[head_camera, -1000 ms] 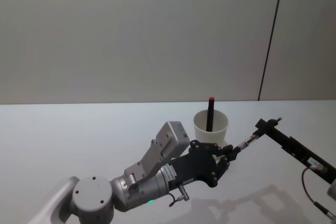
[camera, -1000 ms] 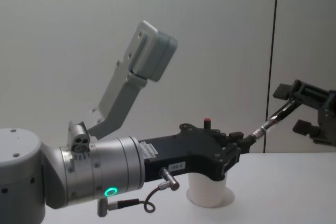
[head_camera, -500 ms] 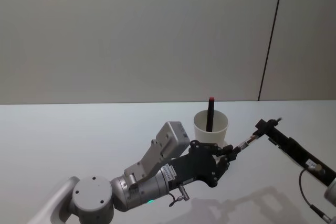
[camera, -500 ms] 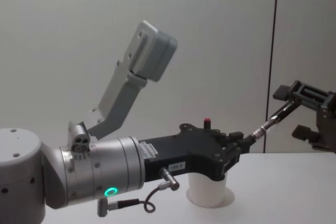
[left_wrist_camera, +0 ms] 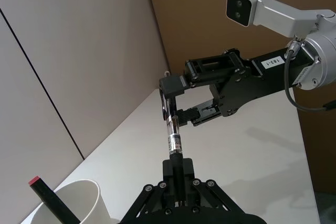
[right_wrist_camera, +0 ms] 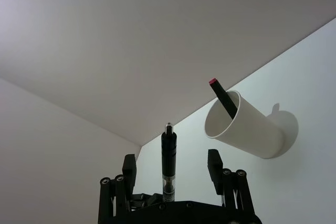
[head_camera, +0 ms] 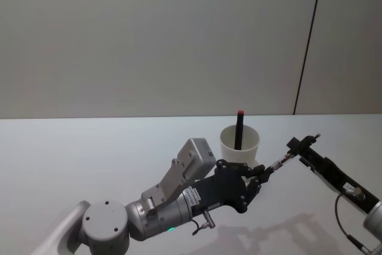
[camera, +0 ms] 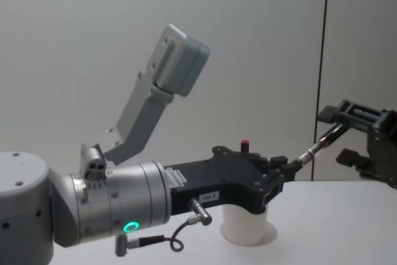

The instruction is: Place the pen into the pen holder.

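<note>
Head view: a white paper cup (head_camera: 240, 144) stands on the pale table (head_camera: 89, 147), with a black marker with a red cap (head_camera: 239, 129) leaning inside it. The left gripper (head_camera: 267, 169) reaches in from the lower left, just in front of the cup, its fingers pinched on one end of a slim pen (head_camera: 283, 158). The pen slants up to the right, above the table, to the right gripper (head_camera: 302, 146), whose fingers stand apart around the pen's far end.

Left wrist view: the pen (left_wrist_camera: 172, 138) rises out of the closed left gripper (left_wrist_camera: 178, 178). Its tip lies between the spread fingers of the right gripper (left_wrist_camera: 171, 112). The cup's rim (left_wrist_camera: 73, 200) and the red-capped marker (left_wrist_camera: 50, 200) sit close beside the left gripper.

Right wrist view: the pen (right_wrist_camera: 168, 163) stands between the right gripper's two fingers (right_wrist_camera: 212, 165), with a gap on each side. The cup (right_wrist_camera: 244, 124) lies beyond on the table, marker (right_wrist_camera: 223, 97) poking out.

Chest view: the left gripper (camera: 286, 169) holds the pen (camera: 316, 146) above and in front of the cup (camera: 245, 223); the right gripper (camera: 338, 133) is open at the pen's upper end.
</note>
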